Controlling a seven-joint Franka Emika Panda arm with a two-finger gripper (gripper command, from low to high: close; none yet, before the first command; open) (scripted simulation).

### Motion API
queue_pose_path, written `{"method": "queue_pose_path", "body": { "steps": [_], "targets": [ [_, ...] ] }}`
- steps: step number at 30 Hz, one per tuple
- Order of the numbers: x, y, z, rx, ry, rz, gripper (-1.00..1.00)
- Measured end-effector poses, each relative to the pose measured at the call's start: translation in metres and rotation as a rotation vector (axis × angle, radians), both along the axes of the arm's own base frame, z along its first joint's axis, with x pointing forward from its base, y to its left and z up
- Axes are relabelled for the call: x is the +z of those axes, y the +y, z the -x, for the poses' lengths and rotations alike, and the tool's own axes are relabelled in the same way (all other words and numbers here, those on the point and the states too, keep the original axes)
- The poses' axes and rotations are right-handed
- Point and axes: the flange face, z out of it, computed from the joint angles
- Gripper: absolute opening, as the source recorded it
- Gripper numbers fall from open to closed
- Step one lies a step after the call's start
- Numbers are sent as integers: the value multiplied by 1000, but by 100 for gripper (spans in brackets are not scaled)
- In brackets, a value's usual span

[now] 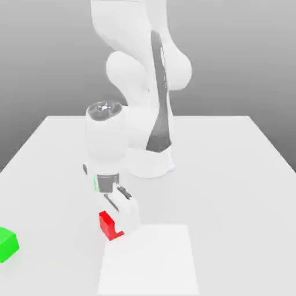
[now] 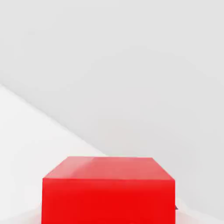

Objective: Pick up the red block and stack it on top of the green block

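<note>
The arm's base (image 1: 151, 165) stands mid-table (image 1: 231, 173); the gripper (image 1: 122, 222) hangs in front of it, toward the exterior view's left; the red block (image 1: 108, 225) sits at the gripper's tip, on its left side in that view, touching it. The green block (image 1: 8, 243) lies on the table well apart from the red block, far to the exterior view's left, near the front edge; a flat patch (image 1: 153, 263) lies just right of and before the red block.

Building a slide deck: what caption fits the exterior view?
Panda gripper down at the red block, green block apart near the view's left edge.
</note>
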Motion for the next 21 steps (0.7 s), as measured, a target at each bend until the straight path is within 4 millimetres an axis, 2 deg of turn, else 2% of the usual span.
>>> {"method": "queue_pose_path", "body": {
  "steps": [3, 5, 11, 15, 18, 19, 21],
  "targets": [
    [25, 0, 1, 1, 0, 1, -100],
    [35, -16, -6, -54, 0, -1, -100],
    [52, -110, -38, -325, -2, -5, -100],
    [62, -179, -48, -501, -2, -5, -100],
    [70, -231, -49, -628, -1, -3, -100],
    [65, -243, -48, -655, -1, -2, -100],
    [44, -252, -47, -675, -1, -1, -100]
  ]
}}
